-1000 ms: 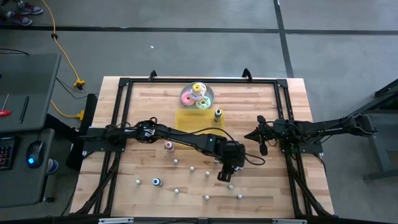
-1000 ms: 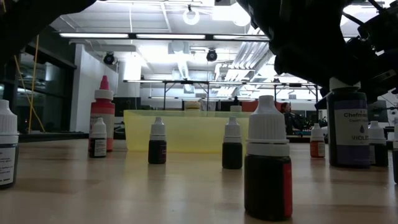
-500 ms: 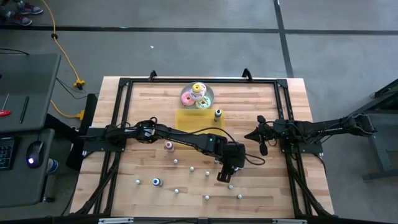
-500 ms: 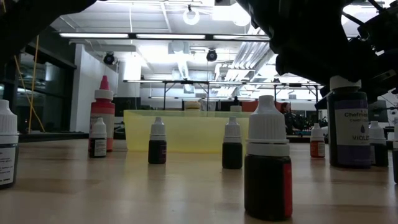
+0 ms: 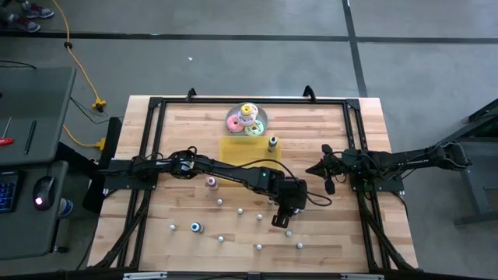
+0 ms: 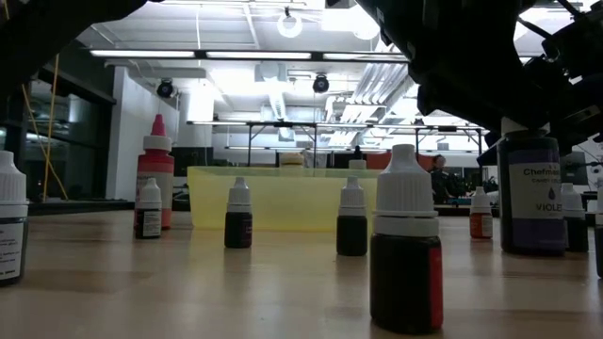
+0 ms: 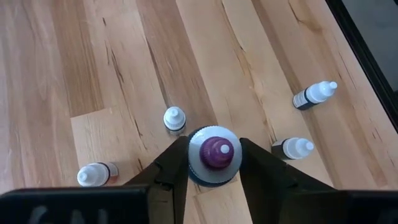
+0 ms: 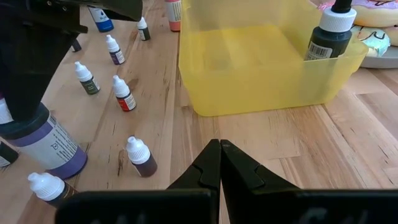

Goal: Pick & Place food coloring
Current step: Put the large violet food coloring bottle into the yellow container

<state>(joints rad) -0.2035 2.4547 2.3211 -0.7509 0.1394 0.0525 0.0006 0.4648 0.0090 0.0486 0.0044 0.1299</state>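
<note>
Small food coloring bottles (image 5: 220,201) stand scattered over the near half of the wooden table. A larger violet bottle (image 6: 530,193) with a white cap and purple tip (image 7: 214,154) stands right of centre. My left gripper (image 5: 282,218) is shut on it. A bottle with a black body (image 8: 333,34) stands in the yellow tray (image 5: 247,149) at the far middle. My right gripper (image 8: 219,155) waits shut at the table's right side (image 5: 328,180), holding nothing. My left gripper pinches the violet bottle's white cap (image 7: 198,149) between its two fingers (image 7: 171,171), one on each side. The fingers come slanting down from the table's left side. The bottle stays upright, its base (image 6: 530,247) on the table.
A round plate with pastel ring toys (image 5: 247,119) sits behind the tray. Close around the held bottle stand small bottles (image 7: 175,118), (image 7: 292,147), (image 7: 314,94), (image 7: 96,174). A pink bottle (image 5: 211,182) and a blue one (image 5: 195,227) stand to the left. A black frame (image 5: 156,105) rims the table.
My left gripper has stayed in place, and its dark fingers have closed in on the violet bottle's cap, of which less white shows in the low view. The bottle still stands on the table. The right arm has kept still.
</note>
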